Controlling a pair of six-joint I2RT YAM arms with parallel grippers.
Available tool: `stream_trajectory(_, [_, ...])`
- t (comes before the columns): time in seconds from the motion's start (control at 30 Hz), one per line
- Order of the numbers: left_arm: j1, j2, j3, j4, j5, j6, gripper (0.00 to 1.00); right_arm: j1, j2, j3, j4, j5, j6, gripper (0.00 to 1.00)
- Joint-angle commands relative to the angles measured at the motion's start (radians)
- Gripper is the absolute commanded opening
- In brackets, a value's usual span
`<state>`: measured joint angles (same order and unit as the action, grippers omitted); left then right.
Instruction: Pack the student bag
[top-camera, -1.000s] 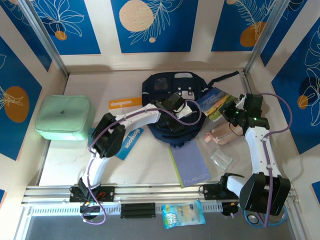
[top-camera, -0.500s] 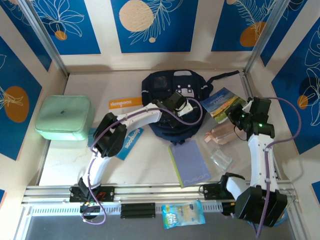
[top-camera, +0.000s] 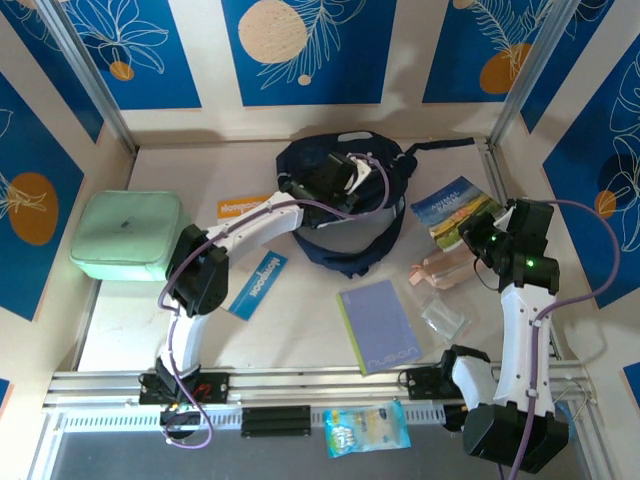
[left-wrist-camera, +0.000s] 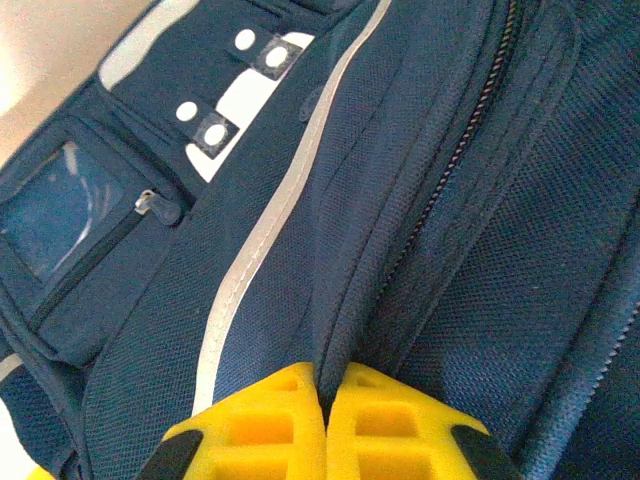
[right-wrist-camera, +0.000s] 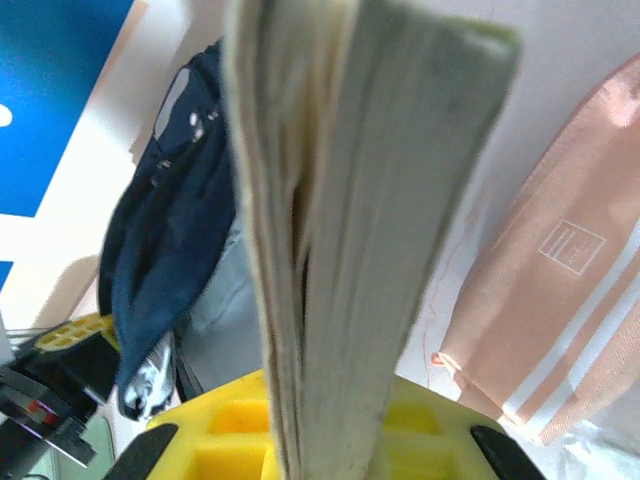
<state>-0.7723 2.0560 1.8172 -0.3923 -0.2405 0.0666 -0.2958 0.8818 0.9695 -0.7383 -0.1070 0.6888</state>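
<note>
The student bag (top-camera: 335, 160), dark navy with a light stripe and a grey-white patch, lies at the back middle of the table, its upper part raised and pale lining showing underneath. My left gripper (top-camera: 340, 186) is shut on a fold of its fabric beside a zipper; in the left wrist view the yellow fingers (left-wrist-camera: 270, 425) pinch that fold of the bag (left-wrist-camera: 450, 250). My right gripper (top-camera: 482, 236) is shut on a landscape-covered book (top-camera: 455, 202), held off the table to the right of the bag. The right wrist view has the book (right-wrist-camera: 370, 200) edge-on, with the bag (right-wrist-camera: 170, 230) behind.
A mint green case (top-camera: 128, 235) sits at the left. A purple notebook (top-camera: 380, 325), a pink striped pouch (top-camera: 440, 270) and a clear plastic piece (top-camera: 442, 318) lie front right. Orange (top-camera: 243, 206) and blue (top-camera: 257, 284) strips lie left of the bag. A snack packet (top-camera: 367, 428) rests beyond the front rail.
My left gripper closed on the bag's fabric and pulled it up and toward the back. My right arm drew the book away to the right.
</note>
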Motion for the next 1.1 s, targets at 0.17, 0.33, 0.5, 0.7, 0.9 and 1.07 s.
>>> stream_trajectory(0.17, [0.014,-0.025,0.101,0.115,-0.062,-0.079,0.0,0.002,-0.015,-0.033,0.069,-0.177,0.068,0.0])
stream_trajectory(0.33, [0.014,-0.037,0.1,0.123,-0.011,-0.085,0.0,0.107,0.028,-0.093,0.262,-0.308,0.18,0.0])
stream_trajectory(0.5, [0.014,-0.071,0.103,0.131,0.035,-0.09,0.0,0.262,0.084,-0.147,0.453,-0.239,0.31,0.0])
stream_trajectory(0.7, [0.018,-0.069,0.153,0.082,0.092,-0.1,0.0,0.451,0.214,-0.216,0.743,-0.087,0.54,0.0])
stream_trajectory(0.9, [0.026,-0.091,0.158,0.084,0.1,-0.115,0.0,0.533,0.364,-0.184,0.891,0.056,0.551,0.0])
stream_trajectory(1.07, [0.039,-0.097,0.167,0.084,0.132,-0.147,0.0,0.559,0.449,-0.182,0.997,0.137,0.586,0.0])
